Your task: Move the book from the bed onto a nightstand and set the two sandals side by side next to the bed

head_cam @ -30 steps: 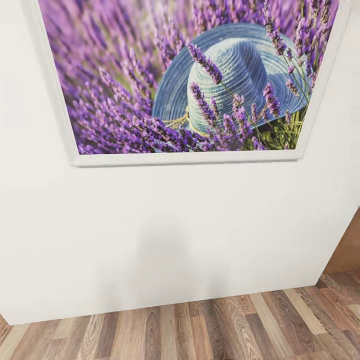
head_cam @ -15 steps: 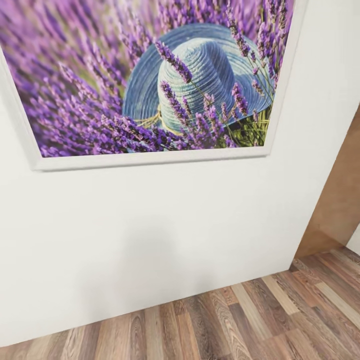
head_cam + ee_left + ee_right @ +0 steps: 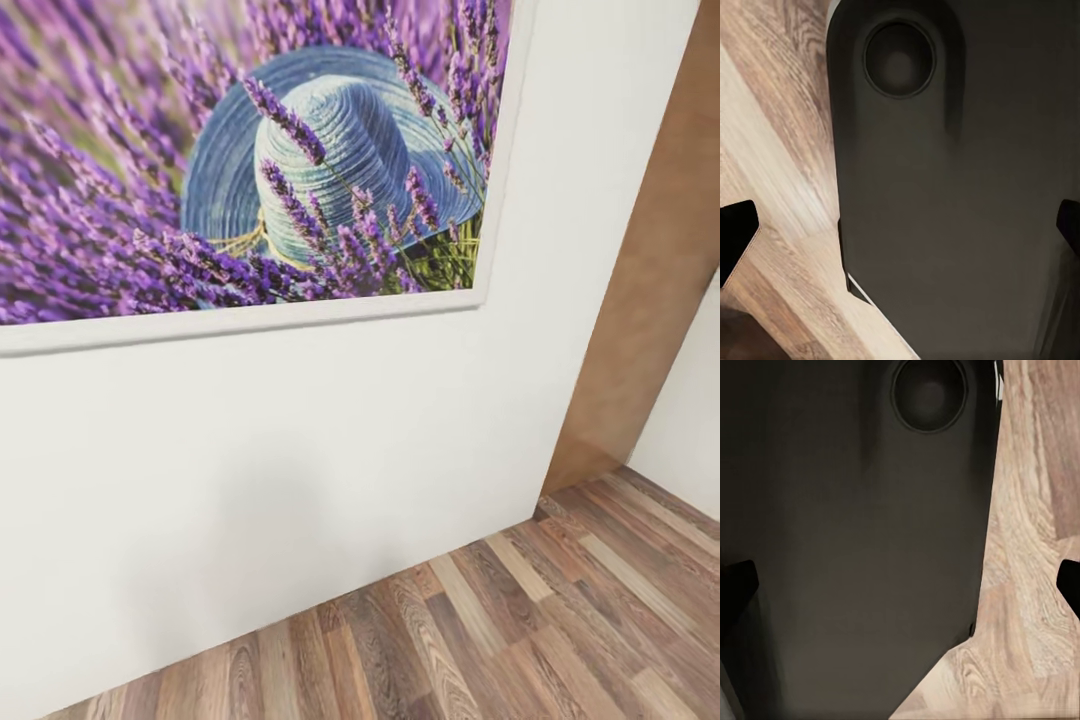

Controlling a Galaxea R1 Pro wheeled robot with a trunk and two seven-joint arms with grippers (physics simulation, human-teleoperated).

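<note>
The head view has swung past the lavender picture (image 3: 240,170) toward a doorway (image 3: 650,300), so the robot is travelling, both pincers (image 3: 900,240) (image 3: 900,600) spread wide and empty, no book, bed or sandals near them.

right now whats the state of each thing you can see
painting: hung on the wall, framed, shows a blue hat in lavender
wall: white, bare below the painting
floor: wood planks
left gripper: open, empty, fingertips wide apart over the robot's dark body
right gripper: open, empty, over the dark body too
</note>
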